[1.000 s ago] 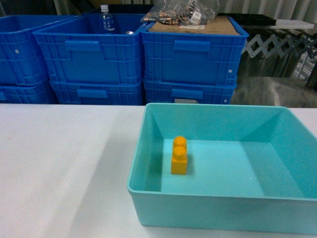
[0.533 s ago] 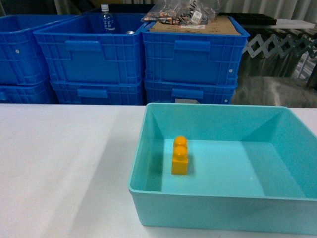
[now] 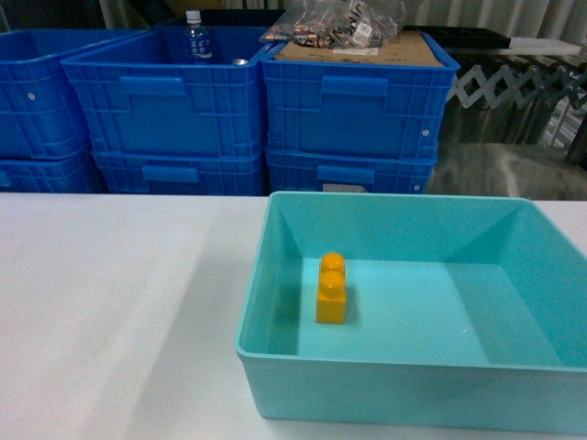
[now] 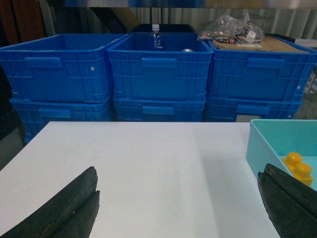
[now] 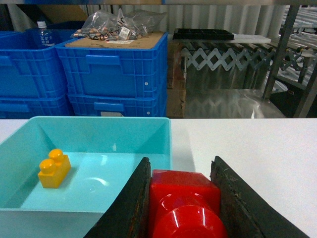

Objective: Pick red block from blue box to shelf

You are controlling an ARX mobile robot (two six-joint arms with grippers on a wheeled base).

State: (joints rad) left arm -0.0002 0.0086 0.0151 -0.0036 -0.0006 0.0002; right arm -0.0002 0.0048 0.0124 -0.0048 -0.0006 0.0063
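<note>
Right wrist view — right gripper [image 5: 181, 208] clamped on red block [image 5: 184, 206]; left gripper [image 4: 178, 210] wide.

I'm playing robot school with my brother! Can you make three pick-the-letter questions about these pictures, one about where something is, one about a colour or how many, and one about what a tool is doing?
1. Where is the yellow block?
A. Inside the blue box
B. On the white table
C. In a dark blue crate

2. How many round studs does the yellow block have?
A. One
B. Two
C. Four

3. What is the right tool doing?
A. Hanging open with nothing in it
B. Holding a water bottle
C. Squeezing the red block

Answers:
1. A, the head view shows it standing on the tub's floor near the left wall.
2. B, two studs show on its top in the head and right wrist views.
3. C, the right wrist view shows the red block pinched between the two dark fingers.
</note>
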